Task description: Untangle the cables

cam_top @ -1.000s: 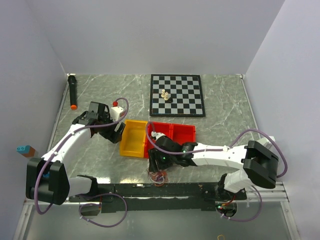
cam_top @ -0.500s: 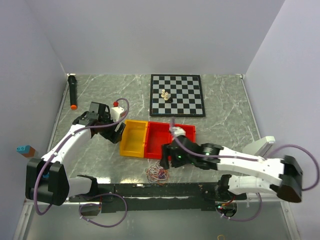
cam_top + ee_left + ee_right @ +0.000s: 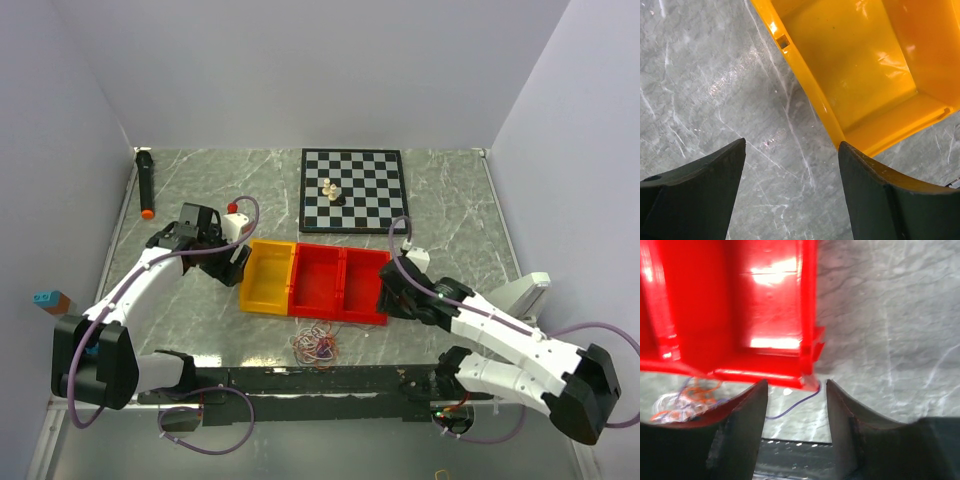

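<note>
The cables (image 3: 318, 346) lie as a small tangle of orange, red, purple and white wires on the table, in front of the red bin (image 3: 340, 283). My right gripper (image 3: 392, 290) hovers open at that bin's right end, apart from the tangle. In the right wrist view the tangle (image 3: 687, 400) sits at the left behind a finger, and one purple wire (image 3: 792, 407) runs from the red bin's (image 3: 740, 305) corner across the gap of the right gripper (image 3: 796, 390). My left gripper (image 3: 792, 145) is open over bare table beside the yellow bin (image 3: 855, 75).
The yellow bin (image 3: 268, 277) adjoins the red one. A chessboard (image 3: 354, 190) with a few pieces lies at the back. A black marker (image 3: 146, 183) lies by the left wall, and the white part with a red plug at my left wrist is its camera.
My right arm has swung from the left front of the red bin to its right end, uncovering the tangle. The left arm has stayed put.
</note>
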Robot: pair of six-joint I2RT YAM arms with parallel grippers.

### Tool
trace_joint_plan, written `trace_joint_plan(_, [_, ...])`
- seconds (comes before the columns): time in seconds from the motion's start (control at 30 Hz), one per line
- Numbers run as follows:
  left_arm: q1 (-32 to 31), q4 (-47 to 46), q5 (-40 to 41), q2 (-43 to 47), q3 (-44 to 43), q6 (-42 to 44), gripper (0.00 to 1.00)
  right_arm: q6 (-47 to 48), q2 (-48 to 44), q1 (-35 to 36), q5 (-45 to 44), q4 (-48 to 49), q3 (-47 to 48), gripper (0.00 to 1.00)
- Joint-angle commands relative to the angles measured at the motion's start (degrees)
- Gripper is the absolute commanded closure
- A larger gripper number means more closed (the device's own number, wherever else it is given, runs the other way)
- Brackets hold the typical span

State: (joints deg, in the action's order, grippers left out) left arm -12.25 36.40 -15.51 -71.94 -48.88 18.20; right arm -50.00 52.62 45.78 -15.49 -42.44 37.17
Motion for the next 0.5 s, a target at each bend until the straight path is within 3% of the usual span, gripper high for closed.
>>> trace_joint_plan(0.0, [-0.2,1.7,3.2,-1.3,0.5,0.7,0.21,3.3,4.2,-2.3,-1.5,1.8,1.8,0.59])
trace_joint_plan(0.1, [-0.2,1.0,3.0,-1.7,0.7,0.6,0.21,4.7,5.8,-4.2,-1.7,3.1,1.9,0.86])
trace_joint_plan(0.47, [-0.4,-1.5,1.7,-6.5,0.5,-0.7,0.22,9.4,9.1,-9.8,-1.6,8.0,3.3,0.85])
